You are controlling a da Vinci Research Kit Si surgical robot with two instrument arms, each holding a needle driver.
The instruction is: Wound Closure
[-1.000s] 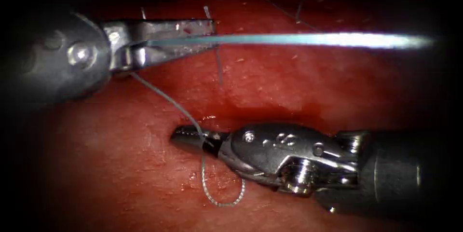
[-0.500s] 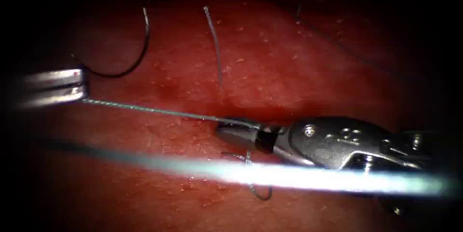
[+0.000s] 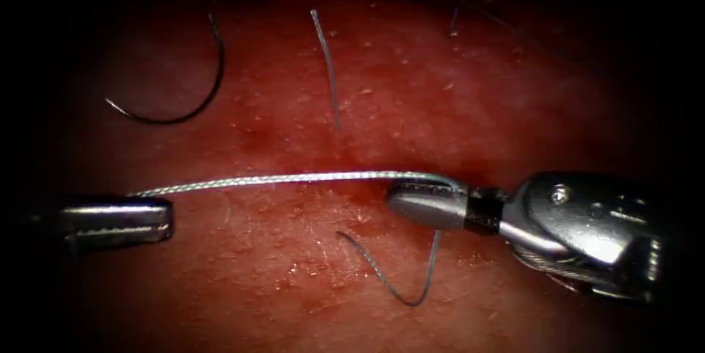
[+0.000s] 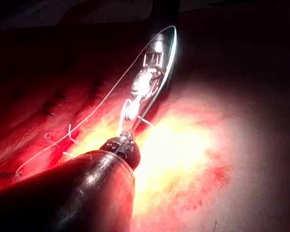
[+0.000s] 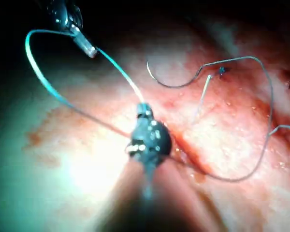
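My left tool point(image 3: 169, 221) sits low at the left with its jaws shut on the thread point(image 3: 294, 177). That strand runs almost straight across to my right tool point(image 3: 393, 199), whose jaws are shut on it just below the cut point(image 3: 382, 166). A slack loop of thread point(image 3: 396, 296) hangs under the right tool. The curved needle point(image 3: 192, 106) lies free on the tissue point(image 3: 514, 103) at the upper left, held by neither tool. The right wrist view has the needle point(image 5: 170, 84), my right tool point(image 5: 144, 109) and the left tool point(image 5: 82, 42). My left tool point(image 4: 158, 42) carries thread past its tip.
A short thread end point(image 3: 327, 67) stands up from the tissue above the cut, and another dark strand point(image 3: 470, 2) lies at the far upper right. Red fluid point(image 3: 345, 191) wets the cut's edges.
The left tool dropped from upper left to lower left, carrying thread. The right tool shifted right. The strand between them straightened, and the bright blurred strand across the view is gone.
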